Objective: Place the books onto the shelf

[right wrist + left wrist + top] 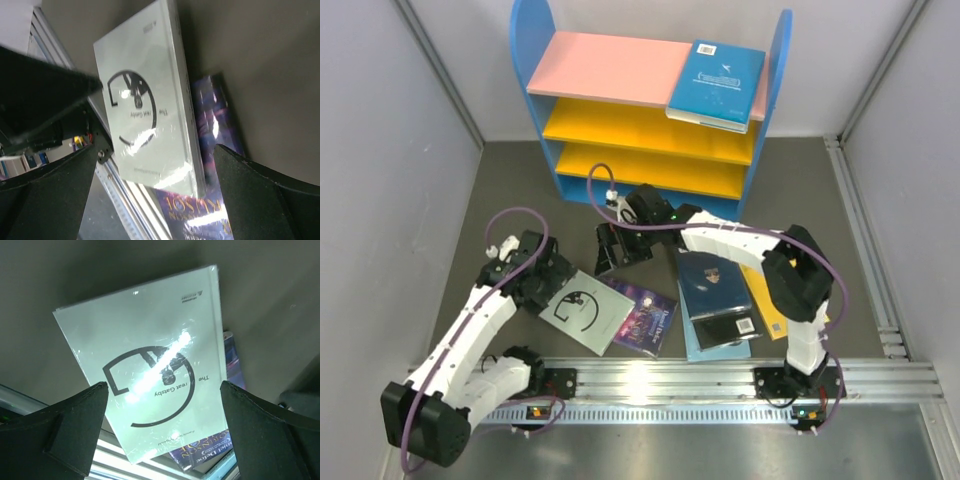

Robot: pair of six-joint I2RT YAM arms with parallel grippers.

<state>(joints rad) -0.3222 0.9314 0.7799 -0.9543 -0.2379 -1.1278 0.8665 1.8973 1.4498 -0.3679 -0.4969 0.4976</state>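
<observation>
The shelf (650,130) stands at the back with a teal book (716,84) flat on its pink top board. A pale mint book with a black swirl (585,310) (150,340) (145,115) lies on the table, overlapping a purple galaxy book (645,318) (205,452) (215,115). To the right is a pile: a dark navy book (713,285), a small black book (735,325), a yellow-orange book (775,312) and a light blue book (705,348). My left gripper (548,275) (162,385) hovers open over the mint book. My right gripper (620,250) (155,147) is open above both books.
An aluminium rail (670,375) runs along the near edge, close to the mint and purple books. Another rail (865,240) lines the right side. Grey walls close in left, right and behind the shelf.
</observation>
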